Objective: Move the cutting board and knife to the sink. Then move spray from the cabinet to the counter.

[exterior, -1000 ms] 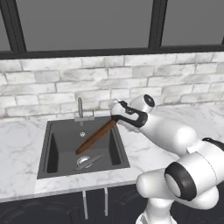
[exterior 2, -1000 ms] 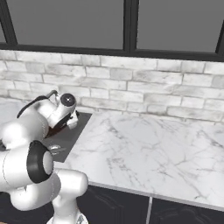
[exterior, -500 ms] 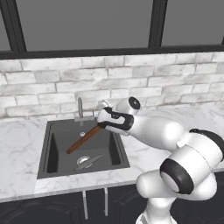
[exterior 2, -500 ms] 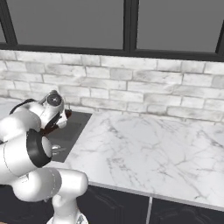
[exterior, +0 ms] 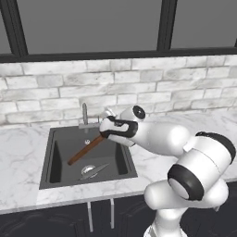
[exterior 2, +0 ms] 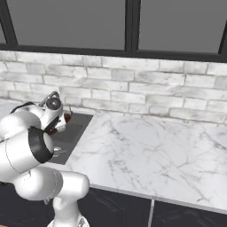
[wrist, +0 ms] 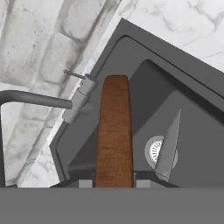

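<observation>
The brown wooden cutting board (exterior: 85, 150) slants down into the dark grey sink (exterior: 58, 139), seen edge-on, its lower end near the basin's left wall. My gripper (exterior: 103, 134) is shut on the board's upper end, just in front of the faucet (exterior: 84, 114). In the hand view the cutting board (wrist: 114, 131) runs straight out from my gripper (wrist: 114, 184) over the basin. The knife (exterior: 94, 171) lies on the sink floor by the drain, with its grey blade (wrist: 169, 146) beside the board. A bit of the cutting board (exterior 2: 66, 118) shows past my wrist.
White marble counter (exterior 2: 155, 150) spreads wide to the right of the sink (exterior 2: 79, 128) and also lies to its left (exterior: 18, 152). A brick wall and dark window frames stand behind. The faucet spout (wrist: 35, 99) reaches past the board's left side.
The arm has swung left and down. The board's free end has moved a little left in the basin, toward its left wall.
</observation>
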You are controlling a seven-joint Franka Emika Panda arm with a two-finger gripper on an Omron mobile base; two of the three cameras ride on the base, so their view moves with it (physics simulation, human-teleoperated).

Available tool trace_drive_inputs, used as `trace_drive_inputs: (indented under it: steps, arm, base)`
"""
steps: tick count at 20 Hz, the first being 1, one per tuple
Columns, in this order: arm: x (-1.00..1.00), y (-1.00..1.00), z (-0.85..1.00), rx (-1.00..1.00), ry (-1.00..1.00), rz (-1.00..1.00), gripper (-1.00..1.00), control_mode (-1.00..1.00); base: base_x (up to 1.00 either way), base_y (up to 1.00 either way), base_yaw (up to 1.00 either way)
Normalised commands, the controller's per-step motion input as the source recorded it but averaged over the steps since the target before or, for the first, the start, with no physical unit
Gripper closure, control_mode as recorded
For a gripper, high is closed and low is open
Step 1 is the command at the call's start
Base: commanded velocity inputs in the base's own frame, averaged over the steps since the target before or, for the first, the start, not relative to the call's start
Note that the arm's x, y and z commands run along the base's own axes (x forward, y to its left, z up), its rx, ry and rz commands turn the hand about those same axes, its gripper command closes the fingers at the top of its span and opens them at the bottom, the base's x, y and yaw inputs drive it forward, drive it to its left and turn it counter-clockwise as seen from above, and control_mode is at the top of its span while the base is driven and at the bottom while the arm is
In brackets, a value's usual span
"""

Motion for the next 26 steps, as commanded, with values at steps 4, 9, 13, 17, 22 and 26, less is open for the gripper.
trace_drive_inputs:
  steps: [4,9,13,17,22,26]
  arm:
    - [0.0,0.0,-0.12,0.1,0.0,0.0,1.0,-1.0]
    - [-0.21,-0.01,-0.21,0.11,0.0,0.0,1.0,-1.0]
    - [-0.11,0.0,-0.14,0.01,0.0,0.0,1.0,-1.0]
    - [-0.19,-0.05,0.0,0.0,-0.02,0.0,1.0,-1.0]
    - [-0.38,-0.15,0.0,0.01,-0.06,0.0,1.0,-1.0]
    - [0.0,0.0,-0.16,-0.04,0.03,0.0,1.0,-1.0]
  base:
    - [0.0,0.0,0.0]
    - [0.0,0.0,0.0]
    - [0.0,0.0,0.0]
    - [0.0,0.0,0.0]
    - [0.0,0.0,0.0]
    - [0.0,0.0,0.0]
